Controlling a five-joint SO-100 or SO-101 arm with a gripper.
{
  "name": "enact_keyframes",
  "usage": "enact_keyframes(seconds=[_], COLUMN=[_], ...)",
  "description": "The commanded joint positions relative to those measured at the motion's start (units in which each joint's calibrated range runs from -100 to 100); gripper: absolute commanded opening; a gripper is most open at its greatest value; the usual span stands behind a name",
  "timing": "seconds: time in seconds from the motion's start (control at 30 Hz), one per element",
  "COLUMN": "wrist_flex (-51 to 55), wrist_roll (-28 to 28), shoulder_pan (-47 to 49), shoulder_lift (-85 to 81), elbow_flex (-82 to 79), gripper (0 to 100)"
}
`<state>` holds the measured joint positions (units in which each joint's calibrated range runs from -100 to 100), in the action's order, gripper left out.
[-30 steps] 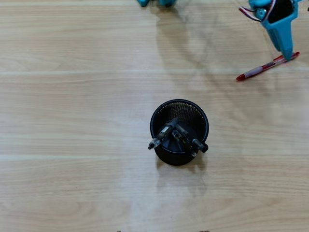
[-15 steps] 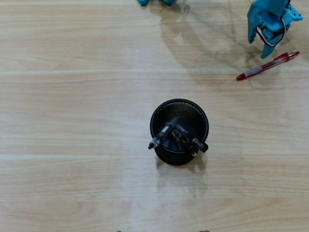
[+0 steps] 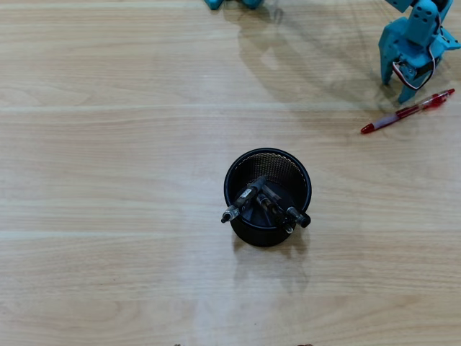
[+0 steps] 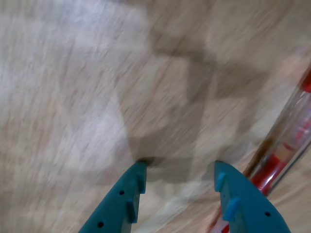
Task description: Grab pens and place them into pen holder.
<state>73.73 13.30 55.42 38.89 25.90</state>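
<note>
**Open gripper beside the last pen, three pens already in the cup**

Our gripper (image 4: 180, 167) stands with its two teal fingers spread apart and nothing between them; only bare wood shows in the gap in the wrist view. Going left to right in the overhead view, the wooden table (image 3: 108, 180) is bare on its left side. Near the centre stands the pen holder (image 3: 267, 205), a round black mesh cup, with three dark pens (image 3: 263, 202) leaning inside, their ends poking over its front rim. Far right, well apart from the cup, the red-and-clear pen (image 3: 407, 111) lies flat on the table, just below the gripper.

In the wrist view this pen runs just outside the right finger (image 4: 238, 199), not between the two. We judge the risk to be this: if we close here, the fingers may meet on air, or the right one may push the pen so it rolls away.
</note>
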Motion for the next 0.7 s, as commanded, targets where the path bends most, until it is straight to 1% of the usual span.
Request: enact_keyframes(seconds=[0.0,0.17,0.33,0.67], wrist_flex=[0.1,0.5,3.7,3.0], wrist_roll=[-0.1,0.4,0.4,-0.1], shoulder_pan=[-1.2,-1.3,-1.4,-3.9], shoulder_lift=[2.4,2.0,-4.6,-6.0], elbow_flex=[4.8,5.3,5.4,5.4], gripper=[16,16,16,16])
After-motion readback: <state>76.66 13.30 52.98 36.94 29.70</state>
